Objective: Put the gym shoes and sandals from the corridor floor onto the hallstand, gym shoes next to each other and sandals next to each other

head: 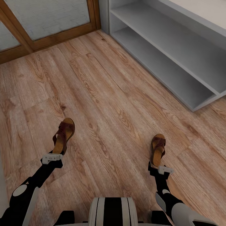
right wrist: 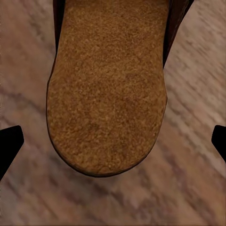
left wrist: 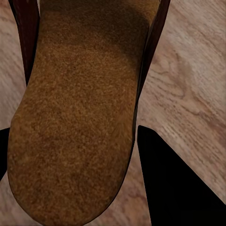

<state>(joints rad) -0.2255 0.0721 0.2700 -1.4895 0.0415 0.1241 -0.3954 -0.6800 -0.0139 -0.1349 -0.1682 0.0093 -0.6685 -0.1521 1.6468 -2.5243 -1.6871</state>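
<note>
Two dark brown sandals with tan footbeds are on the corridor floor (head: 113, 103) in front of me. The left sandal (head: 64, 134) is upright on its sole, and my left gripper (head: 56, 153) is shut on its heel. In the left wrist view its footbed (left wrist: 80, 117) covers one finger while the other finger (left wrist: 179, 188) presses its edge. The right sandal (head: 158, 147) lies flat. My right gripper (head: 159, 167) is open just behind its heel (right wrist: 110, 99), fingers (right wrist: 9, 146) wide apart. The white-grey hallstand (head: 175, 59) stands at the far right. The gym shoes are out of view.
A wood-framed glass door (head: 47, 34) closes the corridor at the back left. The hallstand's two shelf tiers hold nothing in the part I see. Bare planks run between the sandals and the rack. My trunk (head: 111, 210) is at the near edge.
</note>
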